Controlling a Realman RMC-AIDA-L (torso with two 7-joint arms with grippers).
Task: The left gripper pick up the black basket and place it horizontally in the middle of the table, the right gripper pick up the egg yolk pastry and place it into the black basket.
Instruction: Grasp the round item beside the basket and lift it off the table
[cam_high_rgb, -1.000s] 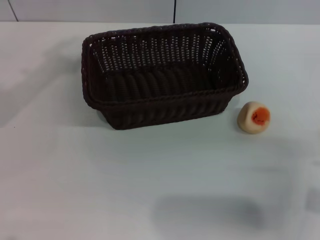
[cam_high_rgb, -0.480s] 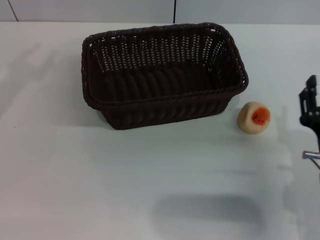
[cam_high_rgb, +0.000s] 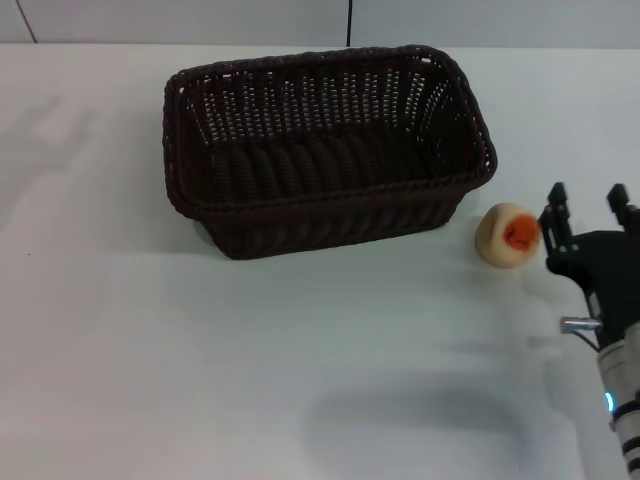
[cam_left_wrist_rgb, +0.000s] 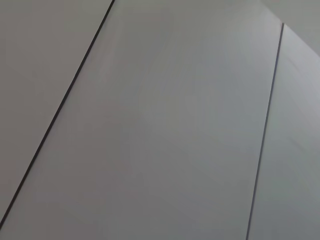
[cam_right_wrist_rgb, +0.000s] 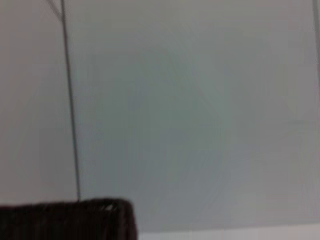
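Note:
The black basket (cam_high_rgb: 325, 150) stands upright and empty on the white table (cam_high_rgb: 180, 370), long side across the head view, a little behind the middle. The egg yolk pastry (cam_high_rgb: 507, 235) lies on the table just off the basket's right front corner, its orange centre turned to the front right. My right gripper (cam_high_rgb: 586, 200) hovers close to the right of the pastry, open, with nothing between its level fingers. A dark corner of the basket (cam_right_wrist_rgb: 65, 220) shows in the right wrist view. The left gripper is out of view.
Grey wall panels with dark seams fill the left wrist view and run behind the table's far edge. Bare tabletop lies in front of the basket and to its left.
My right arm has come in from the right edge and moved left and forward until its gripper is next to the pastry. Basket and pastry have not moved.

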